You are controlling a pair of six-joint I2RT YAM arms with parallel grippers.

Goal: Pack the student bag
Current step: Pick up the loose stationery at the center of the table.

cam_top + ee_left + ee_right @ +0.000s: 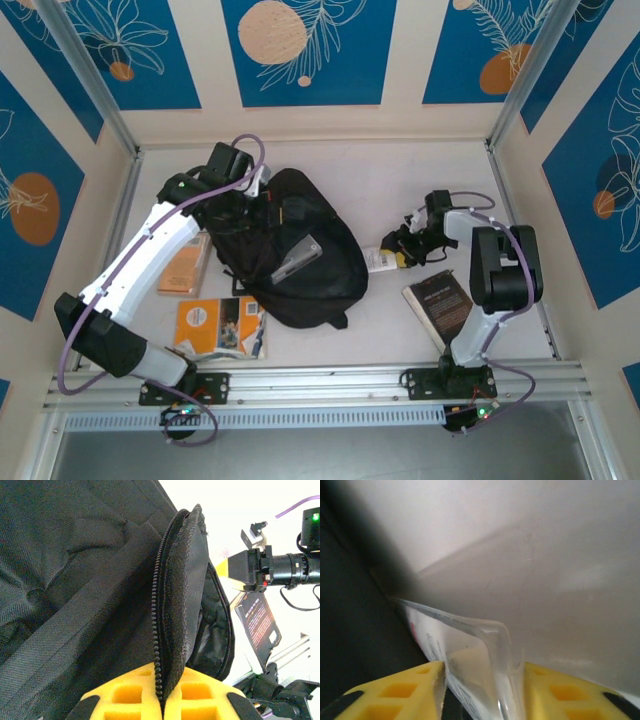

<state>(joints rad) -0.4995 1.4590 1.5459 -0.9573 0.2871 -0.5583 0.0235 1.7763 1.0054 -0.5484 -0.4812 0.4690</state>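
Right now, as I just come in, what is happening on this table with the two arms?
The two arms are packing the student bag, which lies in the middle of the table. The left gripper has its jaws closed on the bag's zippered edge. The right gripper is closing its jaws on a clear plastic packet, just right of the bag. Orange books lie to the left of the bag and a dark book to its right, not yet packed.

Left of the student bag (305, 250), the left arm (150, 250) hides half an orange book (190, 270); right of it, a clear packet (470, 665) shows blurred print.
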